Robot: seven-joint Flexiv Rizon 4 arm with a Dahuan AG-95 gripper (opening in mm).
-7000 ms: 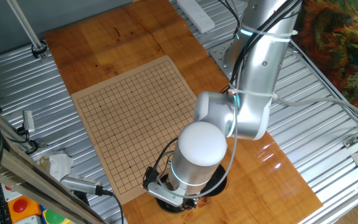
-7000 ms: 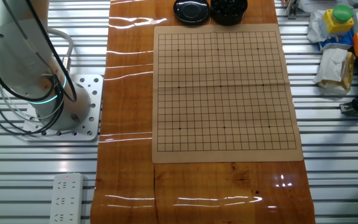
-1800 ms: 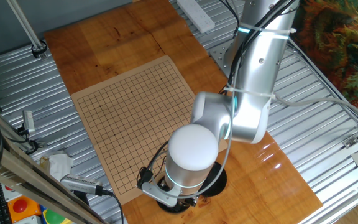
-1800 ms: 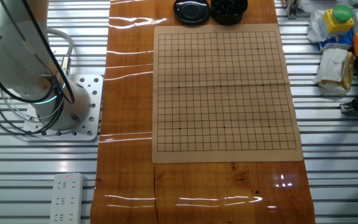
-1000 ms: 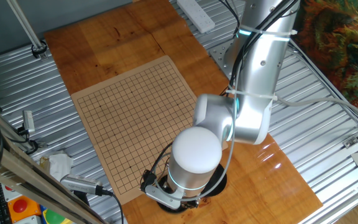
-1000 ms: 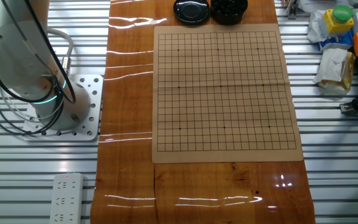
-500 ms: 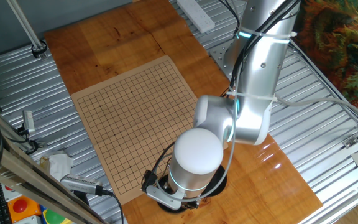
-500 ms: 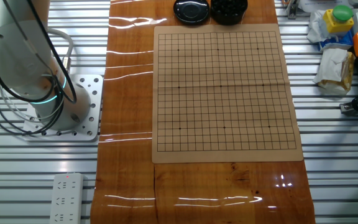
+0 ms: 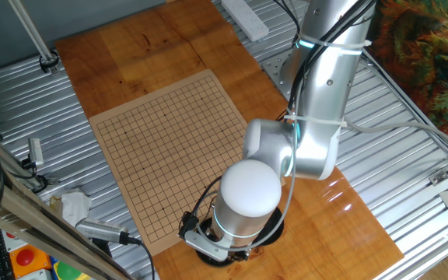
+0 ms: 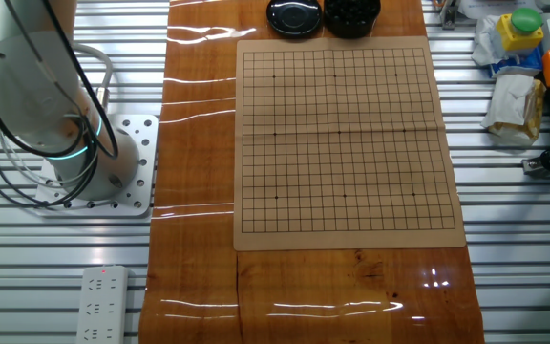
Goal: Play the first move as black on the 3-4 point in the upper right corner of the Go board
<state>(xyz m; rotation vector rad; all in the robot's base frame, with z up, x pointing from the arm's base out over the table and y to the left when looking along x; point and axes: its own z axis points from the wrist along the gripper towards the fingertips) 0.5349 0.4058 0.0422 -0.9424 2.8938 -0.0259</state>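
Note:
The board [image 9: 169,148] lies on the wooden tabletop, and no stones show on its grid; it also shows in the other fixed view [image 10: 342,139]. A black bowl [image 10: 352,13] of black stones stands just beyond the board's far edge, beside a round black lid [image 10: 294,16]. In one fixed view my arm's white wrist [image 9: 247,194] hangs over that end of the table and hides the bowl and my fingers. Only part of the gripper's body [image 9: 205,243] shows below the wrist. The gripper is outside the other fixed view.
A white power strip [image 10: 101,306] lies near the arm's base [image 10: 94,177]. Bags, a yellow-green object [image 10: 525,27] and cables lie on the metal bench beside the board.
The wrist has hardly moved over the bowl end of the table. The board is unchanged.

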